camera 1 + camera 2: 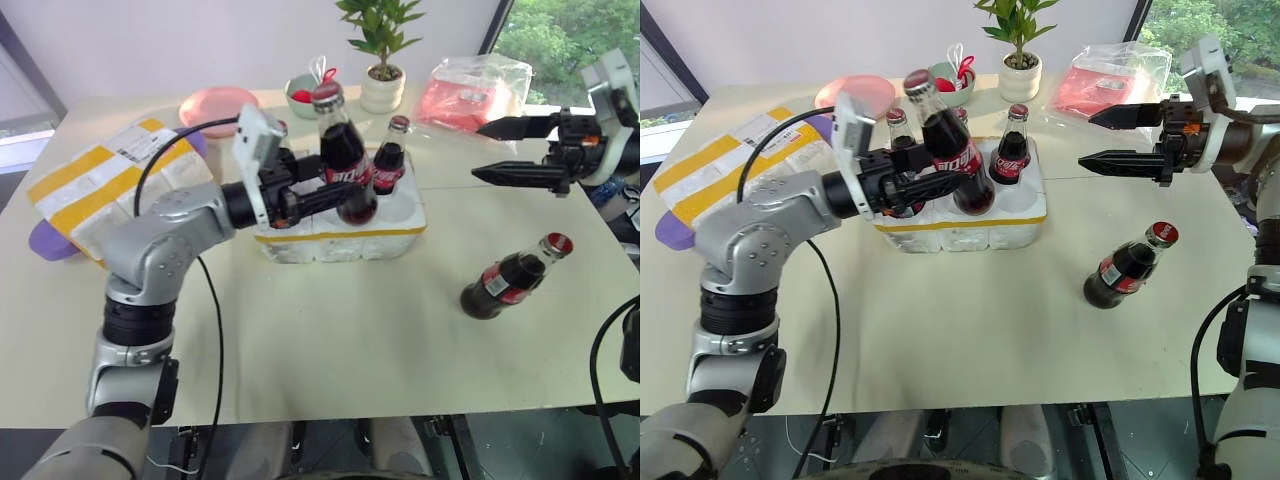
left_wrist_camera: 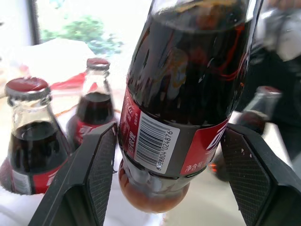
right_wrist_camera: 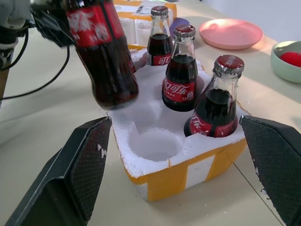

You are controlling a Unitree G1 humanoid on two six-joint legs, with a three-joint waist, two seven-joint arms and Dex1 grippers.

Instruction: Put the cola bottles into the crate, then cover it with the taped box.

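Observation:
My left gripper (image 1: 338, 182) is shut on a cola bottle (image 1: 345, 150), held upright but slightly tilted in the air over the crate (image 1: 340, 240); its fingers (image 2: 89, 179) clamp the red label. The crate is a low white foam tray with a yellow band, and three cola bottles (image 3: 180, 70) stand in its wells. The well nearest the front (image 3: 155, 143) is bare. Another cola bottle (image 1: 512, 277) stands upright on the table to the right. Above and behind it my right gripper (image 1: 476, 150) hangs open, holding nothing. The taped box (image 1: 100, 185) lies at the far left.
Behind the crate are a pink plate (image 1: 218, 105), a green bowl (image 1: 298, 95) with something red in it, a potted plant (image 1: 382, 70) and a clear bag with red contents (image 1: 470, 90). A purple object (image 1: 45, 240) sticks out beside the taped box.

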